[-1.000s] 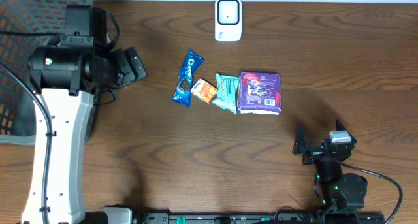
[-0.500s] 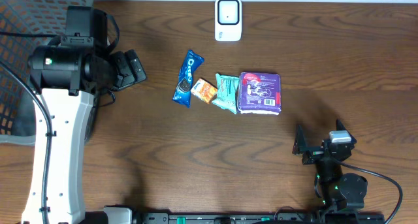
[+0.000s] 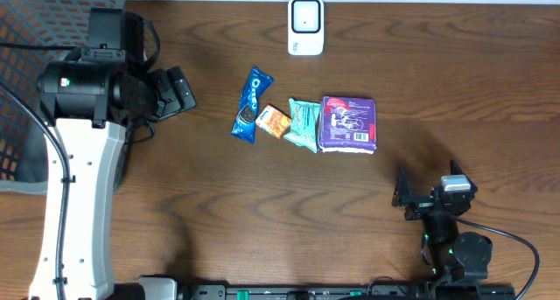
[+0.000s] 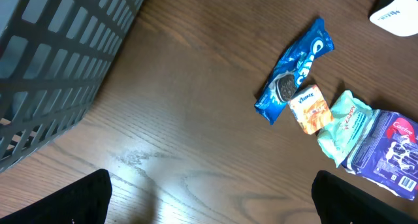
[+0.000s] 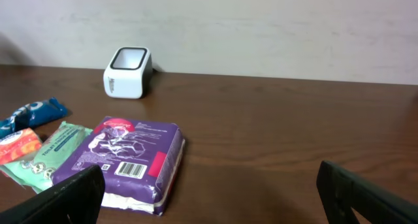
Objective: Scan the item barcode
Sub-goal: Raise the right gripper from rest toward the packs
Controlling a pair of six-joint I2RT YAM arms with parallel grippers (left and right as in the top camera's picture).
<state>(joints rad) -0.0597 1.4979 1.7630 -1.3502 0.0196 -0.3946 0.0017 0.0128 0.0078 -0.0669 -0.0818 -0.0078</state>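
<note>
Picking the wrong pack: four items lie in a touching row at the centre of the overhead view: blue cookie pack [image 3: 253,105], orange snack [image 3: 274,120], green pack [image 3: 304,124] and purple pack [image 3: 348,123]. Close on one and you will likely drag or pinch its neighbour.
Task item: I judge it to be the purple pack, at the right end of the row and lower left in the right wrist view. Its barcode [image 5: 132,170] faces up near the front edge.
Barcode risk: if you grip over that label or tilt the pack away, the scanner [image 3: 305,25] will probably not read it.
Flat-pack risk: the pack lies flat on the tabletop [image 3: 437,73], so the jaws may skid over the film instead of getting under it.
Left jaws: spread fully wide and holding nothing, upper left of the overhead view, well apart from the row.
Right jaws: also fully wide and empty, lower right of the overhead view, near the purple pack but not touching it.
Scanner: stands at the top centre edge, well apart from the row, with bare tabletop between.
Basket [image 3: 26,38]: fills the upper left corner beside the left arm [image 3: 79,160]. Swing wide and you could knock it.
In the way: nothing lies between the right jaws and the purple pack. The green pack lies against its left edge.
</note>
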